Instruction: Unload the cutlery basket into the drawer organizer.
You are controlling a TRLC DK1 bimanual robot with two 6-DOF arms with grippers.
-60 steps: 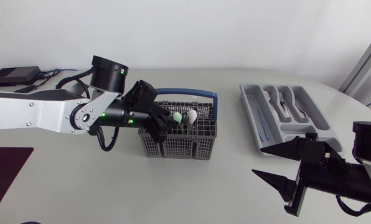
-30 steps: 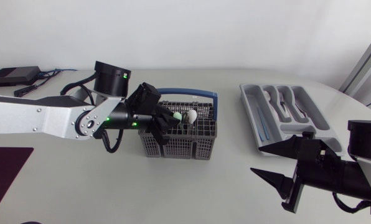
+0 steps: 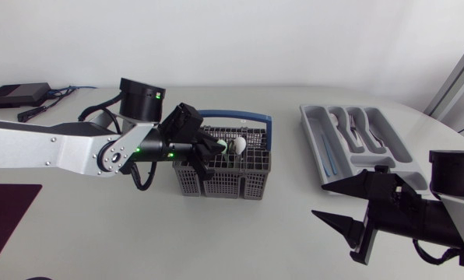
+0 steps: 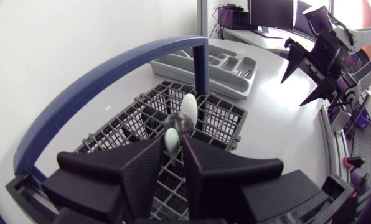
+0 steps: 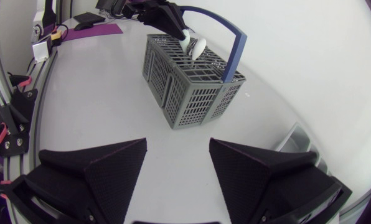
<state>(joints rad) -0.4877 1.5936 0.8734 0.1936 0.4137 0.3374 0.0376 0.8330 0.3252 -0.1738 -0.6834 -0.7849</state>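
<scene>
Overhead, the cutlery basket (image 3: 224, 180), grey mesh with a blue handle (image 3: 236, 117) arched across it, stands on the desk (image 3: 138, 233) left of the middle. The drawer organizer (image 3: 307, 118) lies well apart to its right. The left arm comes in from the side, with the left gripper (image 3: 212, 149) over the basket's near-left compartments. The right gripper (image 3: 320, 200) hangs low over the desk just in front of the organizer, jaws spread wide and holding nothing.

The left wrist view adds what the head view cannot settle. The left jaws stand nearly together and pinch the rounded end of a pale green utensil (image 4: 171, 140) that stands upright in the basket. Just ahead of it a shiny metal spoon bowl (image 4: 180, 122) pokes up, and beyond that a white spoon (image 4: 189, 106). From above, the metal bowl is hard to make out between the two pale ends.

The right wrist view looks across bare desk at the basket's side wall and shows the left gripper at the utensils from the far side.

The head view looks into the organizer. Its short compartments hold several pieces of metal cutlery (image 3: 358, 124), and a bluish piece (image 3: 330, 154) lies in the long side compartment.
</scene>
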